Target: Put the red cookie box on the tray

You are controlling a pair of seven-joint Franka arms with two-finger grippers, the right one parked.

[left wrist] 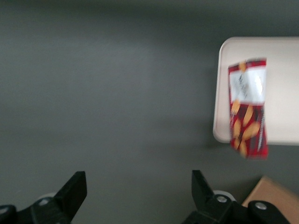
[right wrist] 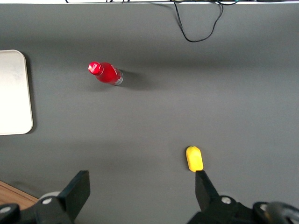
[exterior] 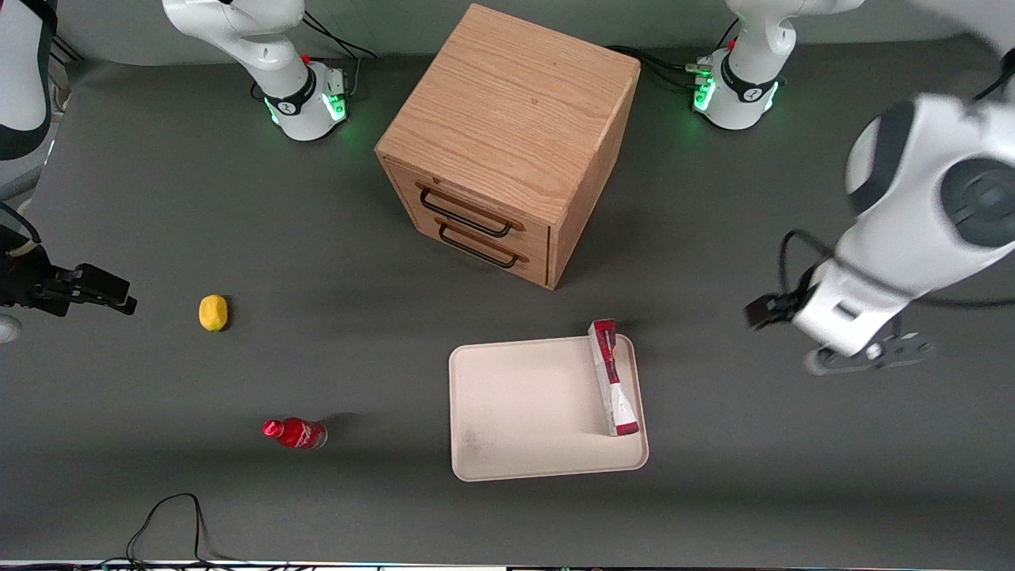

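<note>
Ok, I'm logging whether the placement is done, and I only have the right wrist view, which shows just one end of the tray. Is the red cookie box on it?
Observer: Yes. The red cookie box lies on the tray, along the short edge toward the working arm's end. Its end nearest the wooden drawer cabinet sticks out slightly over the rim.
Operator: And is the gripper clear of it?
Observer: It is. The left arm's gripper is open and empty. It hangs over the table, apart from the tray, toward the working arm's end.
</note>
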